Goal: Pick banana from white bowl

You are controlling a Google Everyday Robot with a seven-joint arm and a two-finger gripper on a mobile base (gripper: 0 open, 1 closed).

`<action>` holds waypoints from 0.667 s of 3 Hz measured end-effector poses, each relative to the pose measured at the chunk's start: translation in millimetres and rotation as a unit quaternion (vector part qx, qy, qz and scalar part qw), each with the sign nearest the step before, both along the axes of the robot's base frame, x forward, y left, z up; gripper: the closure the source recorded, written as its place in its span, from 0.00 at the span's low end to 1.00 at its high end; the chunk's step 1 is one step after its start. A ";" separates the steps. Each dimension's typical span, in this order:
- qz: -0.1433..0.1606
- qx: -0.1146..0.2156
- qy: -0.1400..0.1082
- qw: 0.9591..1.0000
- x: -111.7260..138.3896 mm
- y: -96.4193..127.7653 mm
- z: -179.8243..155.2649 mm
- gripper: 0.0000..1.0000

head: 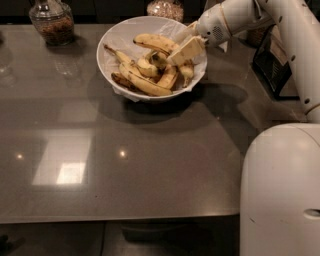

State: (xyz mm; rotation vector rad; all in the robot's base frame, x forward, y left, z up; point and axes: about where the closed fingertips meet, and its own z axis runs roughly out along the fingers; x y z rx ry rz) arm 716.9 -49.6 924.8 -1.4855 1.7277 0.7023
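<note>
The white bowl [118, 37] stands at the back middle of the grey table. It holds several bananas. The banana [154, 42], thick, curved and brown-speckled, lies across the top of the pile. Slimmer yellow bananas [142, 82] and a small dark brown one [120, 80] lie below it. My gripper [184, 41] reaches in over the bowl's right rim. It is open, with its cream fingers [186, 50] standing on either side of the banana's right end. The banana still rests on the pile.
A glass jar of brown contents [51, 21] stands at the back left, another jar [165, 8] behind the bowl. A black object [272, 60] sits at the right edge under my arm. My white base [280, 190] fills the lower right.
</note>
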 end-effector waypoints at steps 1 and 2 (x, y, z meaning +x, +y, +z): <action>0.007 0.004 0.006 1.000 2.6 7.5 -3.1 0.53; 0.011 0.008 0.010 1.000 2.9 10.8 -4.7 0.71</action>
